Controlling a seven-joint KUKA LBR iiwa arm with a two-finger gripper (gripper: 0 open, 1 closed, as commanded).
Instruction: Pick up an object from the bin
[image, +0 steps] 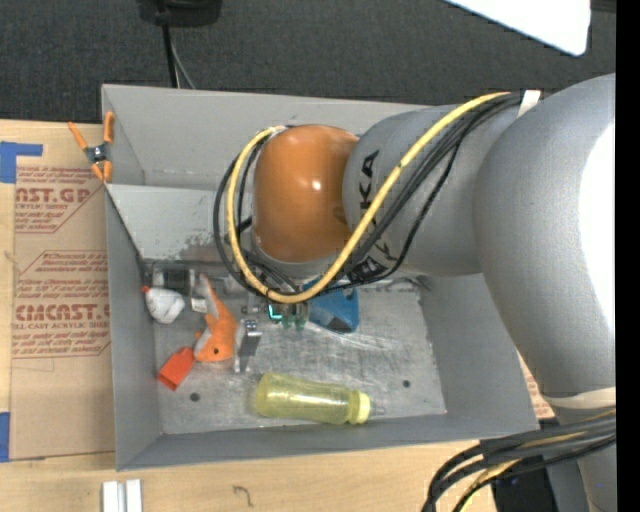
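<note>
The arm (520, 200) reaches in from 3 o'clock, and its wrist, capped by a glossy orange cover (300, 195) looped with yellow and black cables, hangs over the upper middle of the grey bin (130, 400). The cover and wrist hide the jaws, so I cannot tell whether they are open or closed, or whether they hold anything.

Just below the cover, near the centre of the bin floor, a blue object (335, 312) pokes out from under the wrist at its 5 o'clock edge. It is the thing closest to the tool. A slim grey metal piece (245, 345) stands at the wrist's 7 o'clock; it may be part of the tool or a loose item.

Just beside it, towards 9 o'clock, lies an orange curved toy (215, 338). A small orange-red block (175, 368) sits at 8 o'clock and a white lump (163, 305) just above it, near the left wall. A translucent yellow bottle (310, 400) lies on its side at 6 o'clock, well apart from the wrist.
</note>
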